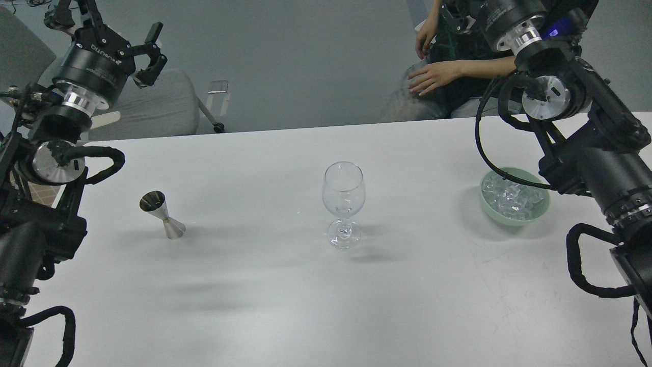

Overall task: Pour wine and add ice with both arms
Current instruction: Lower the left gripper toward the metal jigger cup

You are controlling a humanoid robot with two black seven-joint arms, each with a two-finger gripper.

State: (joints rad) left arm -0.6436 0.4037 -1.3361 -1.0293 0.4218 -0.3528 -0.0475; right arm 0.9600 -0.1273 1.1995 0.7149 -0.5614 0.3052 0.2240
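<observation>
So from the head view, the white worktop [407, 285] has three things lined up across it. Dead centre is a clear stemmed wine glass [343, 204], standing upright and looking empty. Off to the left, well apart from it, there's a little metal jigger [162, 214] standing on end but leaning a bit, open cup on top. Over on the right sits a pale green bowl [514, 216] and the ice [512, 198] is all in there, a heap of clear cubes, none on the worktop that I can see.

Left arm [56, 168] comes up along the left edge and its left gripper [150, 53] hangs up in the air past the far edge of the worktop, over a grey chair [153, 109]. Fingers are spread and released, gripping nothing.

Right arm [596, 153] comes in from the right, and one black cable loop [489, 153] droops across the bowl's back rim. Its far end runs up out of the top of the frame, so the right gripper isn't visible and I can't tell what its fingers are doing.

Behind the worktop there's a person sitting, bare person's hand [433, 76] resting flat on their knee.
</observation>
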